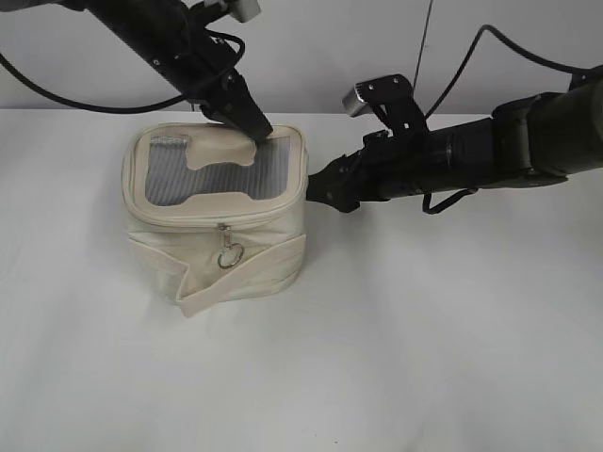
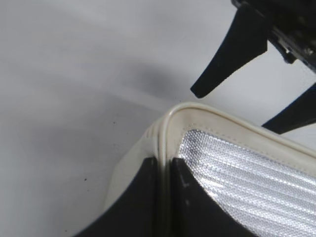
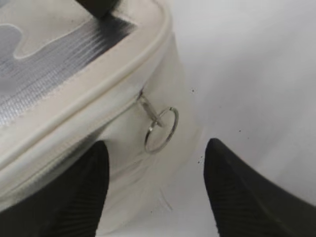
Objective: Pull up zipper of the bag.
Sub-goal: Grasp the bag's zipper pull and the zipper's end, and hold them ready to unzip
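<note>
The cream bag (image 1: 160, 247) stands left of centre on the table, its grey window and H-shaped patch facing up. The zipper (image 1: 184, 224) runs round the top rim; one slider's ring pull (image 1: 230, 254) hangs at the front. My left gripper (image 1: 256, 129) is shut on the bag's back top rim; the left wrist view shows its jaws (image 2: 164, 165) pinching the rim piping beside the window (image 2: 237, 168). My right gripper (image 1: 317, 186) is open at the bag's right side. In the right wrist view a second ring pull (image 3: 161, 129) hangs between and just ahead of the open jaws (image 3: 157, 148), untouched.
The flat strap (image 1: 247, 277) sticks out from the bag's lower front. The white table (image 1: 424, 358) extends to the front and right, with a white wall behind. Black cables loop across the left arm and above the right arm.
</note>
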Robot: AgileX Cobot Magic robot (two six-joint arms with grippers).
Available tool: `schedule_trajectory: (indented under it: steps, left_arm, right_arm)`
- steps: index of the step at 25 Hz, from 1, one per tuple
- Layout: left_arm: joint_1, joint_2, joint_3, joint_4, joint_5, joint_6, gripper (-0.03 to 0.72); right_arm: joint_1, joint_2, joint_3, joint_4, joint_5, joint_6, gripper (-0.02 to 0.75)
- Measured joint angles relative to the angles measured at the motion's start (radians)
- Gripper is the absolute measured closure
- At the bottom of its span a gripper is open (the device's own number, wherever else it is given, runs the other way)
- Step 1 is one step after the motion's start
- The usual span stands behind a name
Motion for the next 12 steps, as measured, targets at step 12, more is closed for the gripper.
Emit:
schedule_trajectory:
  steps: [12]
  left_arm:
    - [0.002, 0.0, 0.0, 0.002, -0.001, -0.001, 0.65]
  right_arm:
    - [0.045, 0.083, -0.119, -0.001, -0.062, 0.003, 0.415]
